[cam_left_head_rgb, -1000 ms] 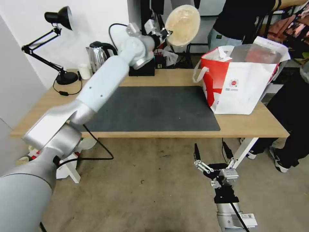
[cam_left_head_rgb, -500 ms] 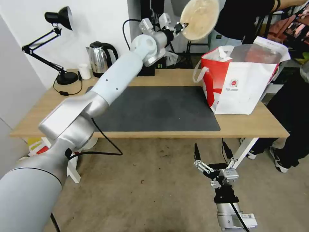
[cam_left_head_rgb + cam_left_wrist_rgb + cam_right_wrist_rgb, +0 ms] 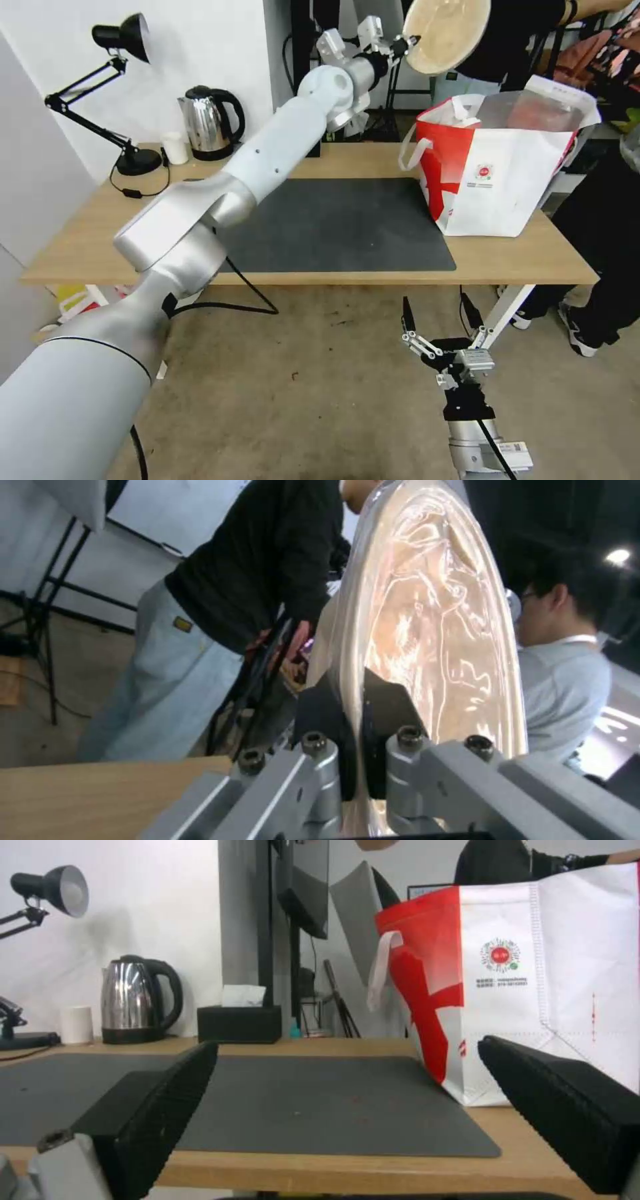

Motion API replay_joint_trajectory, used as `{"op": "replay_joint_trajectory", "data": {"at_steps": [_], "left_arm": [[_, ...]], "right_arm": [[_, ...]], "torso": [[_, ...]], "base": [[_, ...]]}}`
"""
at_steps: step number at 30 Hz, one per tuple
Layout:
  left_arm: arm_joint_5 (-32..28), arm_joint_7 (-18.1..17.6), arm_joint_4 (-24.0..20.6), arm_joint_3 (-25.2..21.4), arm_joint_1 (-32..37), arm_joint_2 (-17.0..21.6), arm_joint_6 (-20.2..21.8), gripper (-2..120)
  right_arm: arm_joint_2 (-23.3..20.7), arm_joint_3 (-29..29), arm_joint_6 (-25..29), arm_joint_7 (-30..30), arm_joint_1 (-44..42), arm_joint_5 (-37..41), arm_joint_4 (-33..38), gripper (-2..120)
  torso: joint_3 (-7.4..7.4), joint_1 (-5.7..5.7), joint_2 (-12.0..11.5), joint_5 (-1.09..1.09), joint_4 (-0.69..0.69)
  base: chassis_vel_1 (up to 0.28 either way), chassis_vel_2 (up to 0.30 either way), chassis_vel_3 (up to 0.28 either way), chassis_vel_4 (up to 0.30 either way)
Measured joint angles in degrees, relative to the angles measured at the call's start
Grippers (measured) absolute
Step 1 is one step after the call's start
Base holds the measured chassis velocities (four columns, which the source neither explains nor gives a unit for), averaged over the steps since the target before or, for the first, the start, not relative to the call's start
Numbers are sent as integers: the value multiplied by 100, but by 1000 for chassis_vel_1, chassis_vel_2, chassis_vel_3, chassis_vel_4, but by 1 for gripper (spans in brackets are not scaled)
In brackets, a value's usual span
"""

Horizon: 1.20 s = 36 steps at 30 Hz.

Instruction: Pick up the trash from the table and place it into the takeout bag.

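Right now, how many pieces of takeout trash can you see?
1: the domed bowl, held high in the left claw near the takeout bag. Others may be hidden inside it.

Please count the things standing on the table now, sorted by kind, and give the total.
Lamp: 1
Kettle: 1
White cup: 1
Tissue box: 1
Mat: 1
Takeout bag: 1
Total: 6

Tan-filled domed bowl (image 3: 427, 620) edge-on betw. left gripper (image 3: 357, 740) pads (rim pinched), above table (image 3: 100, 800).
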Motion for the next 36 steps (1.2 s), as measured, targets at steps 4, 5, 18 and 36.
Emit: {"op": "replay_joint_trajectory", "data": {"at_steps": [4, 5, 18, 36], "left_arm": [[29, -1, 145, 254, -41, 7, -2, 1], [34, 3, 166, 325, -41, 9, 1, 1], [161, 149, 281, 758, 87, 20, 16, 1], [326, 310, 421, 705, 205, 25, 61, 1]], "right_arm": [[0, 0, 0, 0, 0, 0, 0, 100], [0, 0, 0, 0, 0, 0, 0, 100], [0, 0, 0, 0, 0, 0, 0, 100], [0, 0, 0, 0, 0, 0, 0, 100]], "torso": [[0, 0, 0, 0, 0], [0, 0, 0, 0, 0], [0, 0, 0, 0, 0], [0, 0, -1, 0, -1]], "base": [[0, 0, 0, 0], [0, 0, 0, 0], [0, 0, 0, 0], [0, 0, 0, 0]]}}
